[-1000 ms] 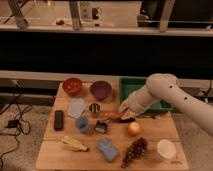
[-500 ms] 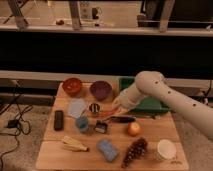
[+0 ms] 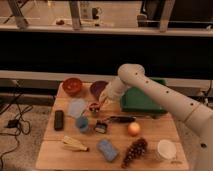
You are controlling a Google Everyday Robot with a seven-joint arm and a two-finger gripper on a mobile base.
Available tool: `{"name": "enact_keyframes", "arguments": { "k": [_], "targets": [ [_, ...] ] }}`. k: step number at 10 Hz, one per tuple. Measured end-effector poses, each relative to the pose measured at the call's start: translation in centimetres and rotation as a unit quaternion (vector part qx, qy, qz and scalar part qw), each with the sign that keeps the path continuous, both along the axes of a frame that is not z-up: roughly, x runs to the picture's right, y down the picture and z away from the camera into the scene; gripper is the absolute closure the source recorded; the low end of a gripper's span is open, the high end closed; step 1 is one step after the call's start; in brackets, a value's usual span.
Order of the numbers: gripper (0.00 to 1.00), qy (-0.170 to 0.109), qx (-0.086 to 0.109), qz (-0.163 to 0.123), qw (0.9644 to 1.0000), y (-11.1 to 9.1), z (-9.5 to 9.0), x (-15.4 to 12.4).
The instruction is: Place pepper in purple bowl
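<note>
Wooden counter [image 3: 150,134]: nearest, a blue sponge [image 3: 107,149] and grapes [image 3: 134,150], then an orange fruit [image 3: 133,129]. Farther back, the robot's hand [image 3: 102,104] hangs high up near the front rim of the purple bowl [image 3: 96,87], fingers pinched together on the slim pepper [image 3: 103,101]; a red bowl [image 3: 72,86] sits beside it

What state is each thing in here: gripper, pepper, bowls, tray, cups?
gripper: shut, held well above the table near the purple bowl's front edge.
pepper: apparently held at the gripper's tip, not yet in a bowl.
purple bowl: upright, nothing seen inside.
red bowl: upright.
green tray: flat on the table, partly behind the arm.
white cup: upright.
blue cup: upright.
</note>
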State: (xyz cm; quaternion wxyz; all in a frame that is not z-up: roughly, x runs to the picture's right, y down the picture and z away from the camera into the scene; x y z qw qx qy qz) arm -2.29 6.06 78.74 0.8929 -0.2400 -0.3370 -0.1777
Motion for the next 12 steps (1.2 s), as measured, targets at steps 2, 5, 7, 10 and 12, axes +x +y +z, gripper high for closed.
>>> {"name": "enact_keyframes", "arguments": {
  "k": [2, 5, 7, 10, 12],
  "targets": [
    [0.93, -0.014, 0.006, -0.013, 0.9998, -1.1, 0.8, -2.0],
    [0.93, -0.033, 0.000, -0.020, 0.9993, -2.5, 3.5, -3.6],
    [0.93, -0.031, -0.003, -0.020, 0.9993, -2.4, 3.6, -3.2],
    [0.93, -0.030, 0.001, -0.018, 0.9994, -2.7, 3.6, -3.1],
    [0.93, -0.029, 0.009, -0.018, 0.9994, -4.5, 4.7, -3.0]
  ]
}}
